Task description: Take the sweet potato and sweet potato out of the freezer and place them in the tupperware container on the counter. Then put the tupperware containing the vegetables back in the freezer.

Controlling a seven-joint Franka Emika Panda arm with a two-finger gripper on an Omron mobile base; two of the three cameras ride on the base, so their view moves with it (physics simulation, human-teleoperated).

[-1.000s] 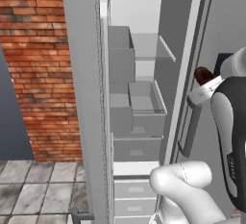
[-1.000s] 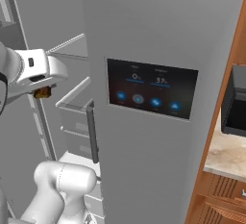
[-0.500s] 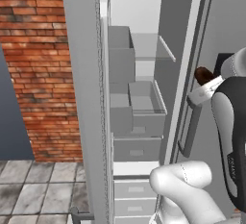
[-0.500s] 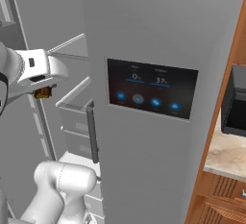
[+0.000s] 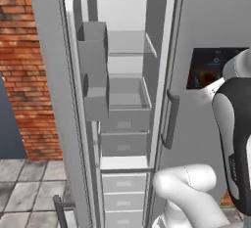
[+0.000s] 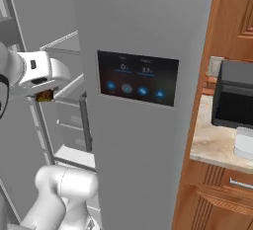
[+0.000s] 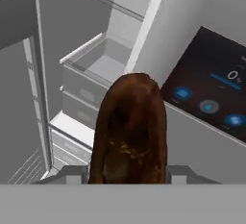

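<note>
Brown-red and oblong, the dark sweet potato (image 7: 129, 129) sat between the two small dark tips of the pincer (image 7: 129, 174), which pinched it from both sides. In the right base view a bit of the tuber (image 6: 45, 95) peeked out under the white hand, just outside the open freezer. In the left base view it showed as a dark spot (image 5: 205, 79) in front of the black touch panel (image 5: 212, 66).

The tall grey steel freezer (image 5: 125, 80) stood open, with its long bar-handled door (image 5: 54, 100) swung out to the left beside a red brick wall (image 5: 22, 60). Inside were pale walls, a grey shelf (image 5: 126, 46) and grey drawers (image 5: 123, 144) lower down. The grey bins on the door (image 5: 94, 75) were stacked one above the other.

To the right of the fridge, the beige speckled stone surface (image 6: 213, 145) topped brown wooden cabinets (image 6: 212, 199). A black microwave (image 6: 236, 100) stood on it. Just in front of the microwave, at the edge of the view, sat the pale white tupperware container (image 6: 244, 142), well apart from the pincer.
</note>
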